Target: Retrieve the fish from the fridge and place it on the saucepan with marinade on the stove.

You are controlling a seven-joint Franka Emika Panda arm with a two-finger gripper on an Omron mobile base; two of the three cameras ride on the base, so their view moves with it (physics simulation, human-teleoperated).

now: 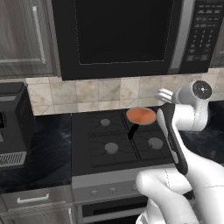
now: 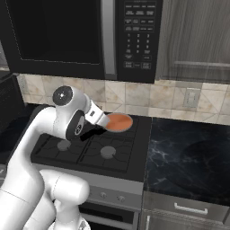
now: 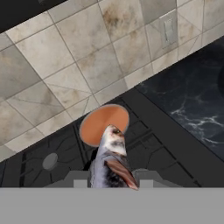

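The fish (image 3: 111,157), grey with a reddish fin, sticks out head first between my fingertips, and my gripper (image 3: 112,178) is shut on it. It hangs over the stove (image 3: 151,144), its head overlapping the near edge of the saucepan (image 3: 104,124). The saucepan (image 1: 141,115) stands on the back right burner, its black handle pointing to the front. The marinade (image 2: 119,122) fills it as a flat orange-brown disc. My gripper (image 1: 164,95) hovers just right of the pan in the left base view and just left of the saucepan (image 2: 121,129) as my gripper (image 2: 104,119) shows from the right. The fridge is out of view.
A black microwave (image 1: 127,35) hangs right above the stove (image 1: 100,144). A black appliance (image 1: 11,127) stands on the counter to the left. Dark marble counter (image 2: 188,157) runs to the right, with a wall outlet (image 2: 192,97) in the tiled backsplash.
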